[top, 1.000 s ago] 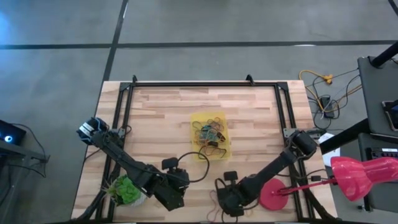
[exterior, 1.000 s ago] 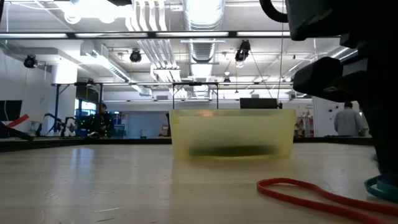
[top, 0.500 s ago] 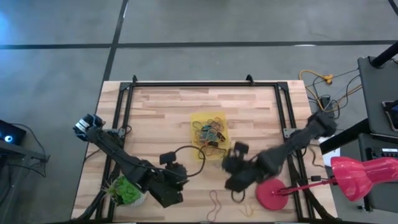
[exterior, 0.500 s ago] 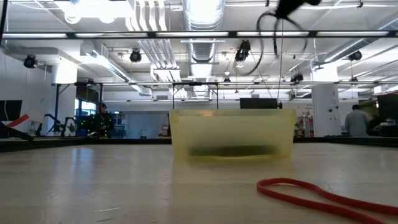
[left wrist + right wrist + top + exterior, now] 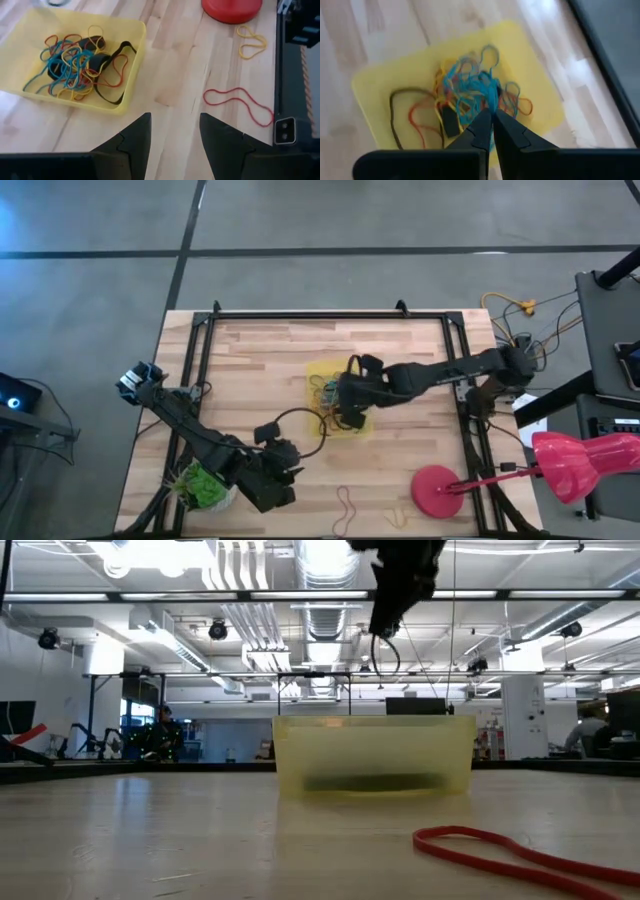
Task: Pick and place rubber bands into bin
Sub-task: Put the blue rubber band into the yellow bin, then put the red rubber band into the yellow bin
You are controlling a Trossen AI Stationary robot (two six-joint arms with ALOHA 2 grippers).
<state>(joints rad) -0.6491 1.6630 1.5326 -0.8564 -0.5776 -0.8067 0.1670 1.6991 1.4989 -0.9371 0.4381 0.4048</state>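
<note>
Now the right gripper [image 5: 343,395] is hanging directly above the bin [image 5: 318,372] near the middle of the desk [image 5: 260,360], its fingers pressed together on a blue rubber band [image 5: 492,96] (a thin loop is dangling under it in the low view). So the drop is lying straight down, over the heap of rubber bands [image 5: 80,62]. The left gripper [image 5: 172,132] is waiting open at the near edge, closer to the loose red band [image 5: 240,102] and yellow band [image 5: 251,41].

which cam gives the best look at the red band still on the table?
Left wrist view: the red band lies fully visible, unobstructed on the wood. Low view shows it edge-on and cropped. High view shows it faint. Right wrist view misses it.
</note>
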